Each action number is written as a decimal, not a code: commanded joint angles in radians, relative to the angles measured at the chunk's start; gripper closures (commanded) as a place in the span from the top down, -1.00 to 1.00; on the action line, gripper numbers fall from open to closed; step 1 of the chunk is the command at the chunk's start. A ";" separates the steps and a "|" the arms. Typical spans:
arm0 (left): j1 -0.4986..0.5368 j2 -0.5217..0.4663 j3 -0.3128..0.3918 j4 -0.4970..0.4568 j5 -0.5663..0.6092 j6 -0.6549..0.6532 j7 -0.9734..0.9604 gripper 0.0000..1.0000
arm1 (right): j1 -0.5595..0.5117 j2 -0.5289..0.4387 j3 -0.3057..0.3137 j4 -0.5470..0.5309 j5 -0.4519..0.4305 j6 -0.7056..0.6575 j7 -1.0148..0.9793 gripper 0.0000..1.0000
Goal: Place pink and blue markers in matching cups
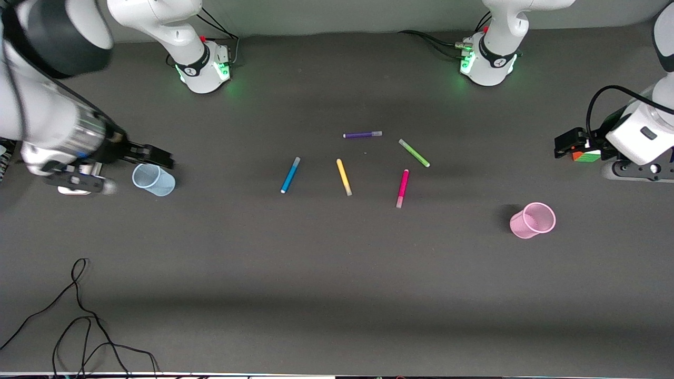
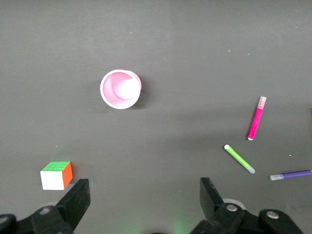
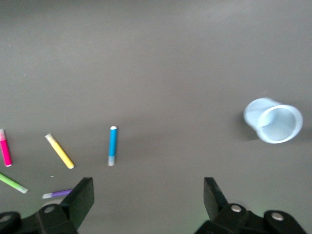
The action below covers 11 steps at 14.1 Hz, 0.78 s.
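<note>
The blue marker (image 1: 290, 175) and the pink marker (image 1: 402, 188) lie flat at mid-table. The pale blue cup (image 1: 154, 180) stands toward the right arm's end, and the pink cup (image 1: 533, 220) toward the left arm's end. My right gripper (image 1: 158, 157) is open and empty, up over the table beside the blue cup. Its wrist view shows the blue cup (image 3: 273, 120) and blue marker (image 3: 112, 146). My left gripper (image 1: 566, 145) is open and empty beside a colour cube. Its wrist view shows the pink cup (image 2: 120, 89) and pink marker (image 2: 257, 118).
A yellow marker (image 1: 344, 177) lies between the blue and pink markers. A green marker (image 1: 414, 153) and a purple marker (image 1: 362, 135) lie nearer the robots' bases. A colour cube (image 1: 586, 156) sits by the left gripper. A black cable (image 1: 79, 316) loops near the front edge.
</note>
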 commanded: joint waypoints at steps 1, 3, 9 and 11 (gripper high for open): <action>-0.029 0.001 -0.057 0.018 0.002 -0.012 -0.021 0.99 | 0.055 0.098 0.011 0.028 0.080 0.014 0.110 1.00; -0.029 -0.002 -0.117 0.018 -0.004 -0.017 -0.003 0.99 | 0.056 0.175 0.051 0.036 0.135 0.018 0.140 1.00; -0.043 -0.002 -0.260 -0.008 -0.084 -0.021 0.017 0.98 | 0.059 0.414 0.097 0.068 0.226 0.055 0.173 1.00; -0.057 -0.004 -0.277 -0.017 -0.108 -0.021 0.030 0.98 | 0.081 0.453 0.103 0.061 0.231 0.076 0.183 1.00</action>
